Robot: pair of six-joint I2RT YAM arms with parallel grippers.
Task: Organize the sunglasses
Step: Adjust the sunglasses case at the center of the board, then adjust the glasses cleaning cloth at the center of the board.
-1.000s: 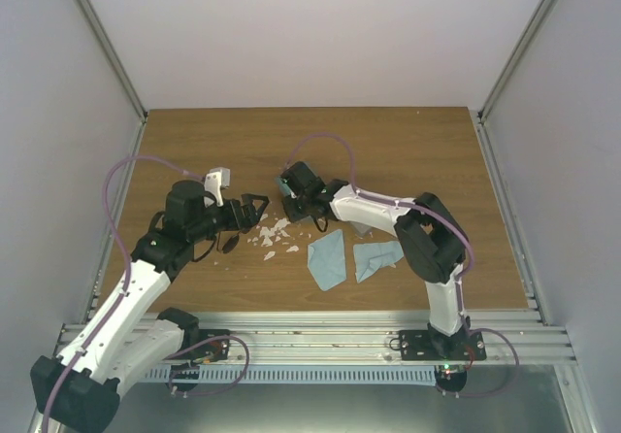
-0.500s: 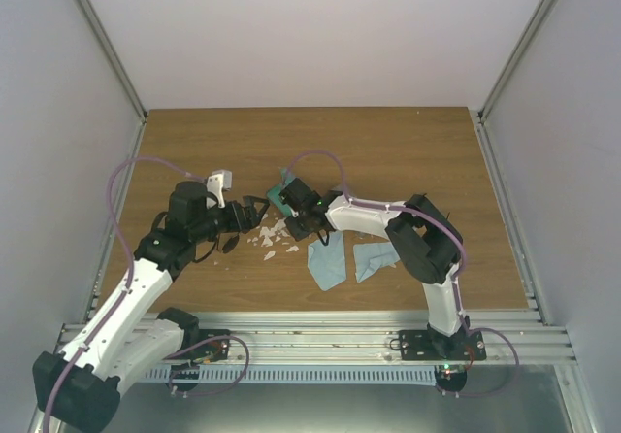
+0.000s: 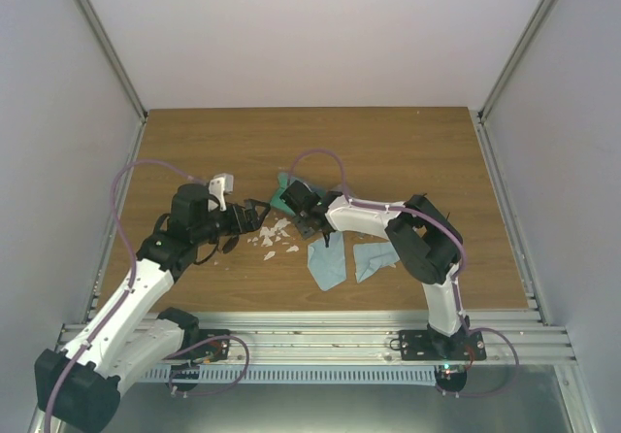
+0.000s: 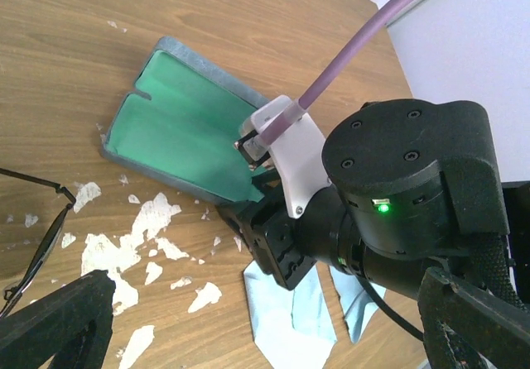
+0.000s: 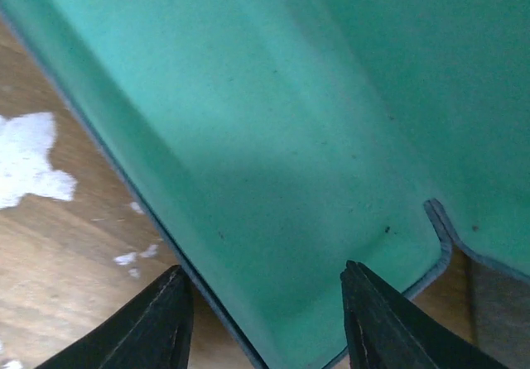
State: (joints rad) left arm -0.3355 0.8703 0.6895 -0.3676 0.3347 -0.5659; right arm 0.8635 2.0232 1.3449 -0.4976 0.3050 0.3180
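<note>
Loosely parted, right pincer (image 5: 263,323) straddling green-lined case (image 5: 273,137) edge, left pincer (image 4: 265,328) wide

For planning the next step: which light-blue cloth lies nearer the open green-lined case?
The left cloth, close below the case; the right cloth lies farther off.

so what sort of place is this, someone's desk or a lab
Most likely a robot lab test cell, not a home desk: a wooden table boxed in by plain white panels on metal framing, and a left arm and right arm bolted to a slotted rail at its near edge.
</note>
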